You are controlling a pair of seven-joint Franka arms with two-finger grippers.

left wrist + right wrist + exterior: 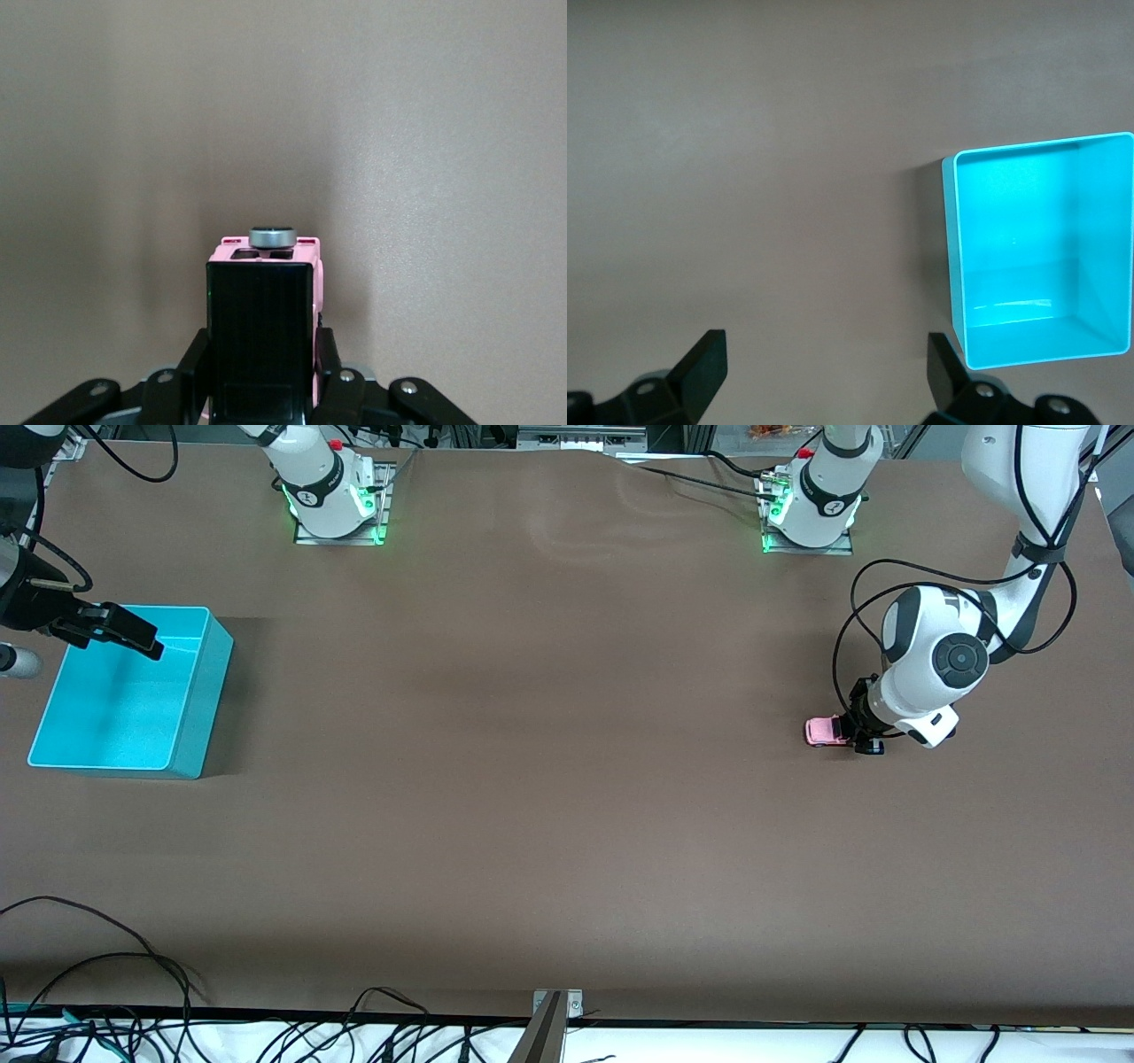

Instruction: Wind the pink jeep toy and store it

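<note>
The pink jeep toy (pixel 822 732) stands on the brown table toward the left arm's end. My left gripper (pixel 858 735) is down at the table and shut on one end of it. In the left wrist view the jeep (pixel 266 266) shows its black roof and a small silver disc, with my left gripper (pixel 261 363) and its fingers (pixel 197 354) pressed against both sides. My right gripper (pixel 133 636) is open and empty, up in the air by the turquoise bin (pixel 208 708). In the right wrist view my right gripper (pixel 828 350) is over bare table beside the bin (pixel 950 248).
The turquoise bin is empty and sits at the right arm's end of the table. Cables lie along the table edge nearest the front camera (pixel 106 957). The arm bases (pixel 337 496) stand along the edge farthest from the camera.
</note>
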